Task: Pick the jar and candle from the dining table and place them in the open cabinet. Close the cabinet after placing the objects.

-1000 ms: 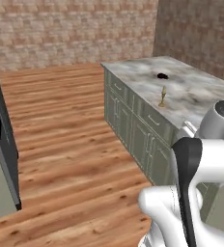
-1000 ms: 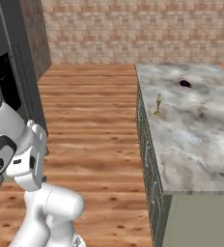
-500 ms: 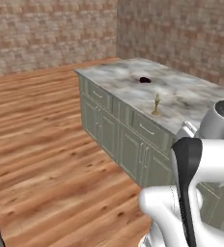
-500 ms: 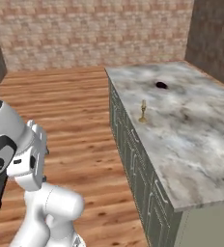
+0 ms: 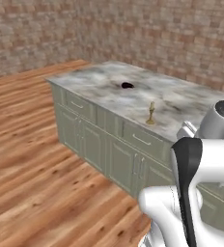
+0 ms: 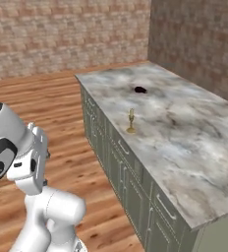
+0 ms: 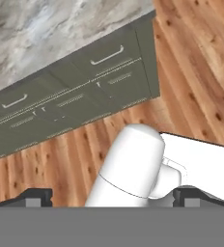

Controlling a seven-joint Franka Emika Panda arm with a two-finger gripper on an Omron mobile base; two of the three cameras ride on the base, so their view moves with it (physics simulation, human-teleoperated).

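Candle (image 5: 151, 114) is seen standing upright near the front edge of the dining table (image 6: 194, 147), presumably kept within easy reach. 1 candle and 1 dark oval blob (image 5: 127, 86) are counted on the marbled top; the blob lies well apart. The gripper (image 7: 113, 197) is held wide apart with nothing between its tips, above the floor beside the drawers.

Brick walls (image 5: 181, 34), wood floor (image 5: 32, 159), prob. windowless

Dining table (image 6: 194, 147) top mostly bare; candle (image 6: 131, 121) near front edge, dark blob (image 6: 140, 90) well behind.
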